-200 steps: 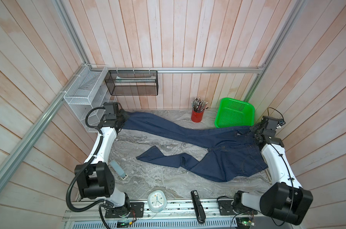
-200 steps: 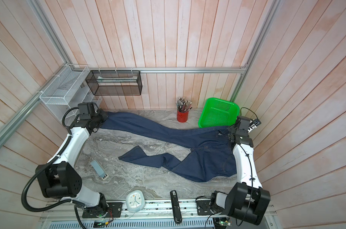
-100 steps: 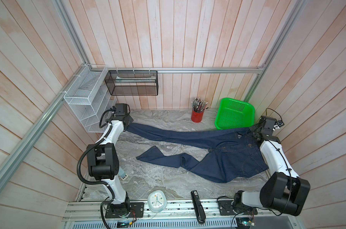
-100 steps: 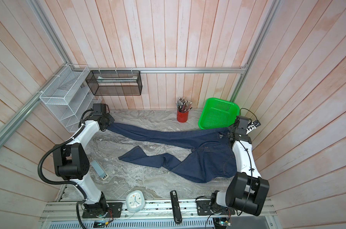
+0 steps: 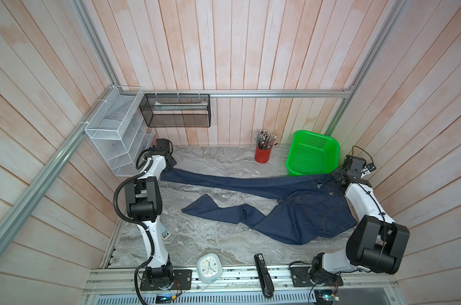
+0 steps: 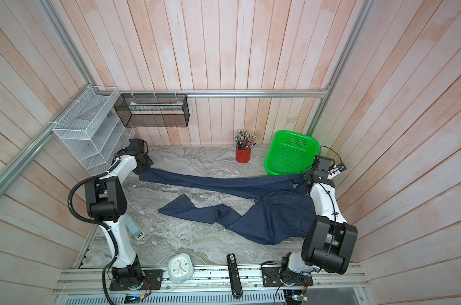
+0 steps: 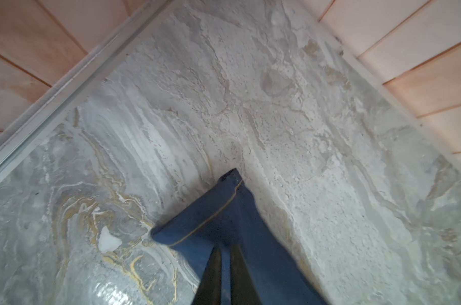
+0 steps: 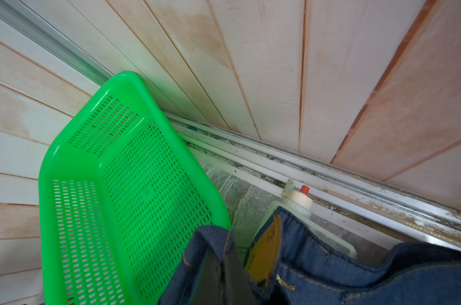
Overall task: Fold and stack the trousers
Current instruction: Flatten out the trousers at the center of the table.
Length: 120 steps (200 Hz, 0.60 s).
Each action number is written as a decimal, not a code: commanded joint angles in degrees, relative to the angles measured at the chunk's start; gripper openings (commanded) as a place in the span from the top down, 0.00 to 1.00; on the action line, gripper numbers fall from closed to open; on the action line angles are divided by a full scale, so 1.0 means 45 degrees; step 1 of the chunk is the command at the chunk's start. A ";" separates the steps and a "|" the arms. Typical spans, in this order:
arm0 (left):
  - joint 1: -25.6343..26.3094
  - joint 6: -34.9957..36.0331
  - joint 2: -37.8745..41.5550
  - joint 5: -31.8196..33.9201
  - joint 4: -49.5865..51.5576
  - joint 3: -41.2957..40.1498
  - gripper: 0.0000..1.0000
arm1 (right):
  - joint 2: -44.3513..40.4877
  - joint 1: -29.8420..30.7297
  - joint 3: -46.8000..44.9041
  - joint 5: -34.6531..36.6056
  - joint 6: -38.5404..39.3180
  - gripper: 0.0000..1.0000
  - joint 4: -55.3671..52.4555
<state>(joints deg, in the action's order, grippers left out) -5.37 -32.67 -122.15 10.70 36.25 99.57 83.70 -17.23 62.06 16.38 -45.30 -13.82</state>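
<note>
The trousers [image 5: 303, 211] are dark indigo jeans lying on the marble table, seen in both top views. One leg runs straight from the waist at the right to the back left. The other leg [image 6: 195, 208] lies bent toward the middle. My left gripper [image 5: 168, 165] sits at the end of the straight leg. In the left wrist view its fingers [image 7: 216, 266] stand close together on the denim just behind the hem [image 7: 219, 211]. My right gripper [image 8: 221, 248] is shut on the waistband [image 8: 356, 277] beside the tan patch, at the table's right edge [image 5: 335, 179].
A green basket [image 5: 314, 155] leans in the back right corner, next to my right gripper. A white bottle [image 8: 295, 200] lies behind the waistband. A red pencil cup [image 5: 262, 155], white wire rack [image 5: 113, 137] and black mesh shelf [image 5: 175, 111] line the back. A clock [image 5: 208, 266] and stapler [image 5: 262, 274] lie in front.
My left gripper has moved down in the back left corner, its elbow folding up. The held leg now lies straighter and lower. My right gripper has barely shifted.
</note>
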 commanded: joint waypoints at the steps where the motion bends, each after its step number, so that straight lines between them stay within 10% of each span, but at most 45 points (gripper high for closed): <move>1: -0.0077 0.0144 -0.0488 0.0118 0.0989 0.0799 0.78 | 0.0140 0.0137 0.0654 0.0065 -0.0066 0.95 -0.0102; 72: 0.0203 0.0957 0.2990 -0.0683 0.1229 0.0177 0.39 | -0.0198 0.1203 0.2566 0.0651 0.1167 0.24 -0.2082; 120: 0.1553 0.1435 0.7524 -0.0952 0.1237 -0.2498 0.35 | -0.2534 0.2882 0.3103 0.1983 0.2201 0.02 -0.3220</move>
<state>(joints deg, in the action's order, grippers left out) -1.28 -27.86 -95.44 7.33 40.80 94.26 78.13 -8.36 73.67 20.27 -39.27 -23.24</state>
